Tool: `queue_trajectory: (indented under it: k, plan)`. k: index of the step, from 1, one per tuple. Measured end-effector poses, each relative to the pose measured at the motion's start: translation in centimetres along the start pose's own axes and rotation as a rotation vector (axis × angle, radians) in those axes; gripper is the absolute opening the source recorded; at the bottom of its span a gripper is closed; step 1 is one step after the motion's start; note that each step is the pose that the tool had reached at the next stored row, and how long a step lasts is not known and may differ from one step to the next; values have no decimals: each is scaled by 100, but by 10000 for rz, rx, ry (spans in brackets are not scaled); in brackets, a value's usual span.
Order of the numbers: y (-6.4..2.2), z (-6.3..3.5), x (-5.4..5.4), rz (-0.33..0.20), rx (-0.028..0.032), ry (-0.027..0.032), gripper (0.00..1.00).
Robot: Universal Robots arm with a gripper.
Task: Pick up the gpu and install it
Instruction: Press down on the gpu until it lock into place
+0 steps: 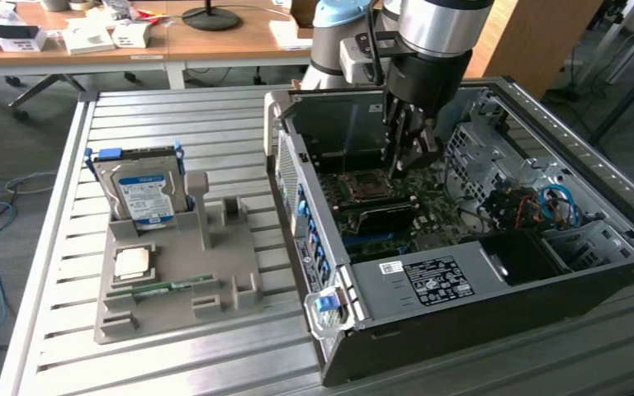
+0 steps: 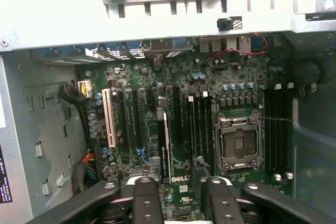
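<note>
Wrist view, gripper (image 2: 179, 186) open, empty, near gpu (image 2: 164, 145)

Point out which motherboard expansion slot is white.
The white slot is the end one, farthest from the CPU socket; the other slots are black.

A black desktop computer case (image 1: 494, 305) lies open on a slatted aluminium table (image 1: 185, 107), beside a grey moulded parts holder (image 1: 240, 280).
The holder carries a boxy hard drive with a blue-white label (image 1: 144, 194) standing upright at its far end, a square silvery processor chip (image 1: 132, 262) lying flat, and a narrow green memory stick (image 1: 163, 288) just beside the chip. Inside the case sits a green motherboard (image 2: 131, 72) with a metal-framed square processor socket (image 2: 239, 142) and a long white slot (image 2: 109, 118). Wooden desks (image 1: 185, 41) stand behind.
</note>
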State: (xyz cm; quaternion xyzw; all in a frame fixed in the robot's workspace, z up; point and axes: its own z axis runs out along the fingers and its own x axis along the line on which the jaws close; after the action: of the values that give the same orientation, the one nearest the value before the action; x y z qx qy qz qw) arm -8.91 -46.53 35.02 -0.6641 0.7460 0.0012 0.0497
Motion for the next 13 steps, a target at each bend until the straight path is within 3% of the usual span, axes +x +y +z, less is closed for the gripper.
queue_trajectory:
  k: [3,5,8,13]
  plan:
    - [0,0,0,0,1,0,31]
    - [0,0,0,0,0,0,19]
    - [0,0,0,0,0,0,11]
    - [0,0,0,0,1,0,11]
